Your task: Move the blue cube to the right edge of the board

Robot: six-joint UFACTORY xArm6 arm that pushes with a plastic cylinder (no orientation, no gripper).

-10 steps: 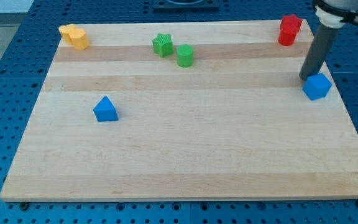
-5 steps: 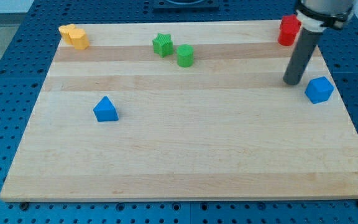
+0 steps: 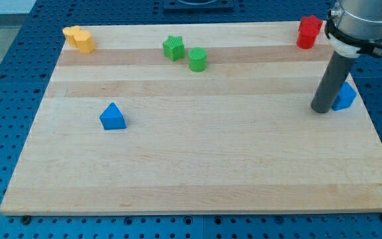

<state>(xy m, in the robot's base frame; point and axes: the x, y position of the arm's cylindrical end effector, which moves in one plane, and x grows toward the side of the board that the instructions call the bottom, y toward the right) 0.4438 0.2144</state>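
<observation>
Gripperless rod: my tip holds nothing, sits touching the small blue plastic cube on its left, near the wooden board right edge. Risk: off-centre shove spins cube or tips it overboard.

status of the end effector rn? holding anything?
No jaws: the arm ends in a rod, holding nothing.
My tip sits at the blue cube, on its left in the view, partly hiding it.

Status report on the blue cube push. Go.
My tip down on the board, at the blue cube's left side, partly covering it. Cube close to the board's right edge. Nothing between cube and edge; red block well above.
</observation>
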